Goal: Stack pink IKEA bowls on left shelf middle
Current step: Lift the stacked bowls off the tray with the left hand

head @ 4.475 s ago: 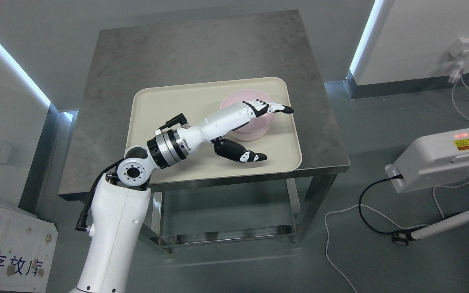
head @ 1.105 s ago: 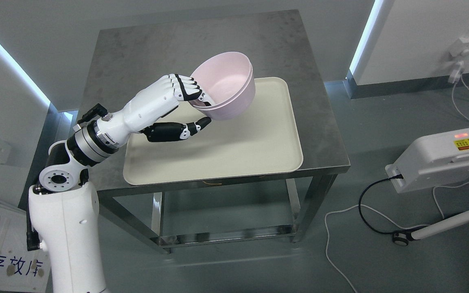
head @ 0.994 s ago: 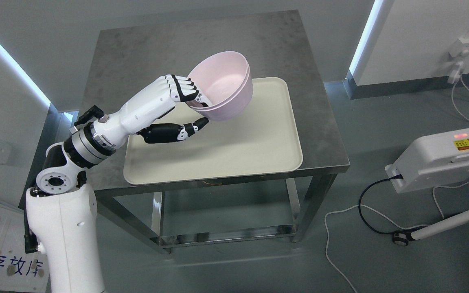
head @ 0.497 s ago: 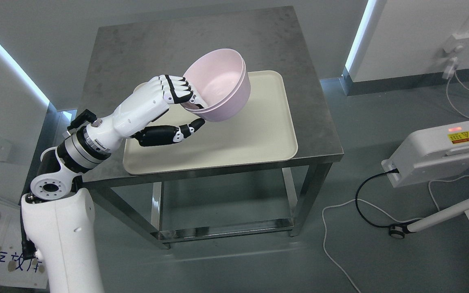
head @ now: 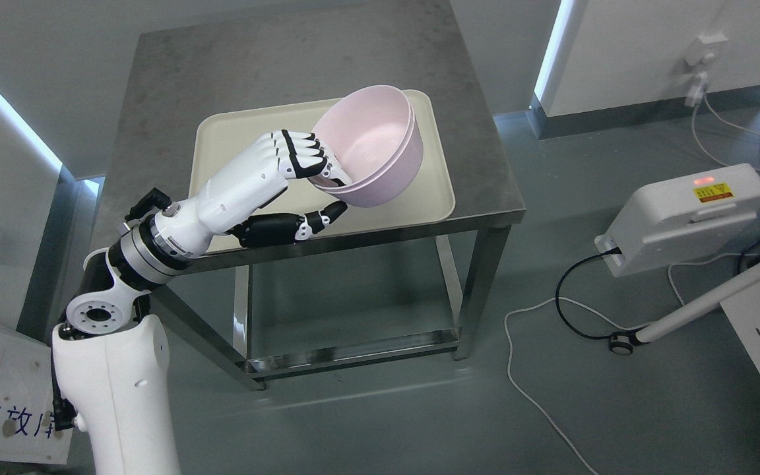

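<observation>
The left hand (head: pixel 301 173) pinches the near rim of 2 nested pink bowls (head: pixel 372 146), 4 fingers (head: pixel 297 153) curled over the lip, thumb under the wall at 6 o'clock. They hang above the cream tray (head: pixel 221 142) on the steel table (head: pixel 274 59), mouth tilted toward 10 o'clock. Likely light, stiff, smooth plastic: a rim grip suits, though the inner bowl could slide. Round, so no long axis.
</observation>
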Tool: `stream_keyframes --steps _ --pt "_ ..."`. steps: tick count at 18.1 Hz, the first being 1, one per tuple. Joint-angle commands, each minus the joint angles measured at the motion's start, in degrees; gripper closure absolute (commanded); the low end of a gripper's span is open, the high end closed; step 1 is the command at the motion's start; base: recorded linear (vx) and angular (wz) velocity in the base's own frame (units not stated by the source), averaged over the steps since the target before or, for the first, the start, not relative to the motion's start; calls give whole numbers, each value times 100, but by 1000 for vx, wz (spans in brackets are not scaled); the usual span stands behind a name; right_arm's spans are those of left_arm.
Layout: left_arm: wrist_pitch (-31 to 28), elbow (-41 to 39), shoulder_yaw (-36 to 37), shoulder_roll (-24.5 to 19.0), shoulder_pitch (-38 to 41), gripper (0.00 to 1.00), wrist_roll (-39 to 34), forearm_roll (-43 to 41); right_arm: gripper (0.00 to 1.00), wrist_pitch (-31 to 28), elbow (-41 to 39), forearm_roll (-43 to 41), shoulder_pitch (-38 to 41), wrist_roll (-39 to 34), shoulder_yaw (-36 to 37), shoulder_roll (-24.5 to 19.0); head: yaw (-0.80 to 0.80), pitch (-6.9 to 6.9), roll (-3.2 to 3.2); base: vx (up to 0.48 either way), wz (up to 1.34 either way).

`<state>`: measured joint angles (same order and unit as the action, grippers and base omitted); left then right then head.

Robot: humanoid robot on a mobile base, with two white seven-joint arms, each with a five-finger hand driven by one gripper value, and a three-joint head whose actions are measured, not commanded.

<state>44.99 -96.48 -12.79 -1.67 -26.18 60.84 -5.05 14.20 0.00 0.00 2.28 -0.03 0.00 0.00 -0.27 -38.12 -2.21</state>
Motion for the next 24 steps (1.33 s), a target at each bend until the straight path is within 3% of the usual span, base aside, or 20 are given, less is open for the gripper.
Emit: stream_keyframes --steps 1,24 --pt "1 -231 75 67 166 98 -2 4 0 -5 -100 -9 0 3 26 100 0 0 0 -177 -355" --pt "1 -248 -40 67 360 98 -46 4 0 -5 -100 -9 0 3 26 100 0 0 0 -312 16"
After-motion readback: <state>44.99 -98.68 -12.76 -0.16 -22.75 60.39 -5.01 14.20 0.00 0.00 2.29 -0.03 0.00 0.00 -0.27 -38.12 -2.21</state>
